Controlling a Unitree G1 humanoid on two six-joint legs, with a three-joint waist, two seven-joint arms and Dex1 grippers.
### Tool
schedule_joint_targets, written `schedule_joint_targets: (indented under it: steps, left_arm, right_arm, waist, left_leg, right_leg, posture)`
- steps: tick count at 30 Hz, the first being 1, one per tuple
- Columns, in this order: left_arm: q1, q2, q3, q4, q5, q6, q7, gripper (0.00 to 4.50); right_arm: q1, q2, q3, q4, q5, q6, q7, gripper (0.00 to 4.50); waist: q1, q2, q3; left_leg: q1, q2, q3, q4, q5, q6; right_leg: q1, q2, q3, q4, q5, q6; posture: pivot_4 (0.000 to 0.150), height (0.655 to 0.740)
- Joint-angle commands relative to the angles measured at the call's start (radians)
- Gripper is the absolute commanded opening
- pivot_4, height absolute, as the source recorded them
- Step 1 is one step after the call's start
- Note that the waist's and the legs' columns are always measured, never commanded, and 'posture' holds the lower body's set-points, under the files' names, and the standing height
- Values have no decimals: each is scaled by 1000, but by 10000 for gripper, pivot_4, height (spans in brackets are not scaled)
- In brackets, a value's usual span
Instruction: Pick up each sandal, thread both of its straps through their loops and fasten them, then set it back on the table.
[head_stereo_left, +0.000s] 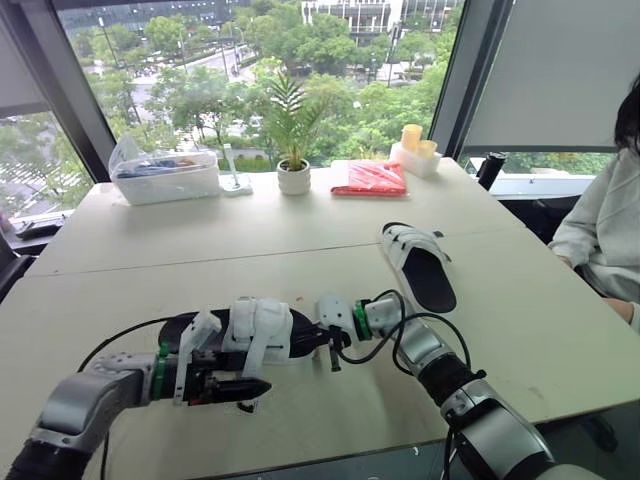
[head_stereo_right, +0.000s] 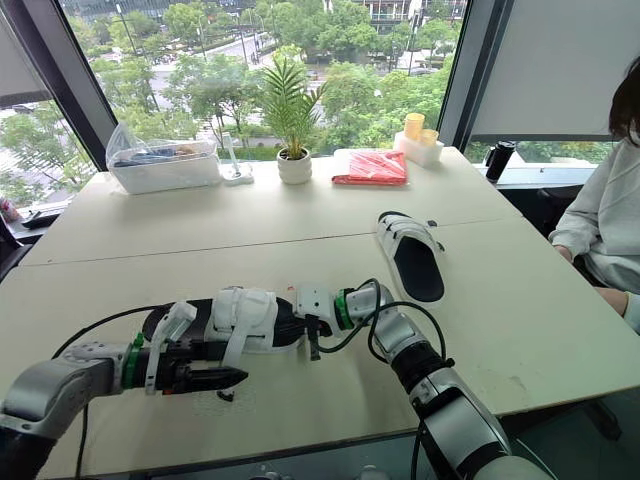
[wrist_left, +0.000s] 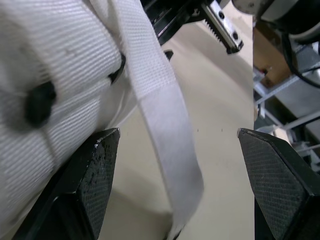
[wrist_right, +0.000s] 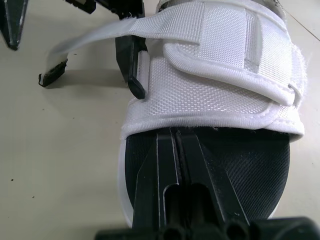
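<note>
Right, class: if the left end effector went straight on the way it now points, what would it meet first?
The loose white strap of the near sandal, hanging between the open fingers of the left end effector, just ahead. Beyond it lies the table, though depth is hard to judge.

Silver-grey shells cover the left arm (head_stereo_left: 85, 398) and right arm (head_stereo_left: 495, 430), with a green ring at each wrist and black cables (head_stereo_left: 392, 345) alongside. The left gripper (wrist_left: 178, 134) has black fingers (wrist_left: 90, 175) with cross-hatched pads.
</note>
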Motion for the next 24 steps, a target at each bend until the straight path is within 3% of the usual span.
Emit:
schedule_joint_targets:
  steps: [1, 2, 8, 13, 18, 24]
  left_arm:
    - [-37, -14, 12, -4, -23, 9, 12, 33702]
    - [-39, -16, 12, -4, -23, 13, 12, 30900]
    - [-19, 13, 32, -31, -87, 81, -35, 430]
    - [-42, 40, 78, -43, -176, 146, -60, 430]
    - [-173, -16, 108, 21, -238, 199, -1, 430]
    - [-292, -175, 50, 186, -126, 100, 108, 430]
  right_arm:
    - [1, 4, 21, 14, -24, 11, 1, 0]
    - [1, 3, 21, 14, -24, 11, 1, 0]
    - [1, 1, 19, 15, -24, 11, -2, 0]
    - [0, 1, 19, 14, -24, 12, -2, 0]
    - [-4, 4, 21, 20, -26, 10, -3, 0]
    - [-8, 17, 22, 25, -27, 8, -12, 0]
  waist:
    - [0, 0, 0]
    - [0, 0, 0]
    - [-3, 0, 0]
    - [-2, 0, 0]
    - [0, 0, 0]
    - [-3, 0, 0]
  left_leg:
    - [0, 0, 0, 0, 0, 0]
    - [0, 0, 0, 1, 0, 0]
    - [0, 0, 0, 0, 0, 0]
    - [0, 0, 0, 0, 0, 0]
    - [0, 0, 0, 1, 0, 0]
    - [0, 0, 0, 1, 0, 0]
  right_leg:
    - [0, 0, 0, 0, 0, 0]
    - [1, 0, 0, 0, 0, 0]
    - [0, 0, 0, 0, 0, 0]
    - [1, 0, 0, 0, 0, 0]
    - [1, 0, 0, 0, 0, 0]
    - [1, 0, -1, 0, 0, 0]
  posture:
    - [1500, 7400]
    - [1500, 7400]
    - [1500, 7400]
    - [1500, 7400]
    - [1500, 7400]
    - [1500, 7400]
